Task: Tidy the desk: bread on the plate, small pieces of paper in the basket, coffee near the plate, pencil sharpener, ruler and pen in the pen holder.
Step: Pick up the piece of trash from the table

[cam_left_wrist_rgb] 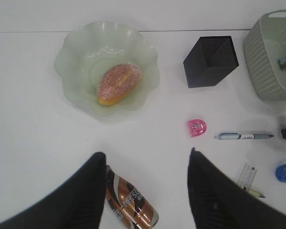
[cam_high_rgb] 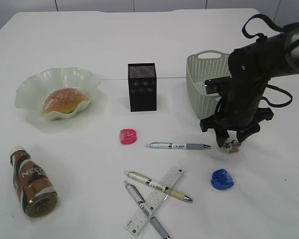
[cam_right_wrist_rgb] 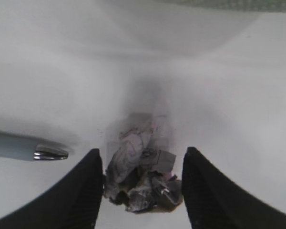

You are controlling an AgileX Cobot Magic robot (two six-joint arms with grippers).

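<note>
Lying on the large plain white desk (cam_high_rgb: 139, 45): an oval golden-brown sugar-dusted bread bun (cam_high_rgb: 64, 99), already inside the pale green translucent plate with a wavy ruffled rim (cam_high_rgb: 35, 82) at the left. Farther toward the near left edge, a small brown Nescafe coffee bottle with a white cap (cam_high_rgb: 31, 181), flat on its side, well apart from the plate. Upright near the middle, a black square mesh-metal pen holder (cam_high_rgb: 142, 86); to its right, a pale grey-green perforated plastic basket (cam_high_rgb: 202, 82), with a small greyish scrap visible inside in the left wrist view. In front of the holder, a pink round pencil sharpener (cam_high_rgb: 127, 136) and a grey-barrelled pen (cam_high_rgb: 178, 146) lying crosswise; nearer still, a short clear plastic ruler with black markings (cam_high_rgb: 157, 205) crossed by two more pens (cam_high_rgb: 157, 186). A blue round pencil sharpener (cam_high_rgb: 222, 179) at the lower right. Right gripper (cam_right_wrist_rgb: 142, 181) down at the tabletop just in front of the basket, fingers (cam_right_wrist_rgb: 81, 191) standing on either side of a crumpled grey-white paper ball (cam_right_wrist_rgb: 140, 179); grasp not certain from the views, sides close to or touching the paper. Left gripper (cam_left_wrist_rgb: 148, 191) released, jaws apart, hovering above the coffee bottle with nothing between the fingers.
</note>
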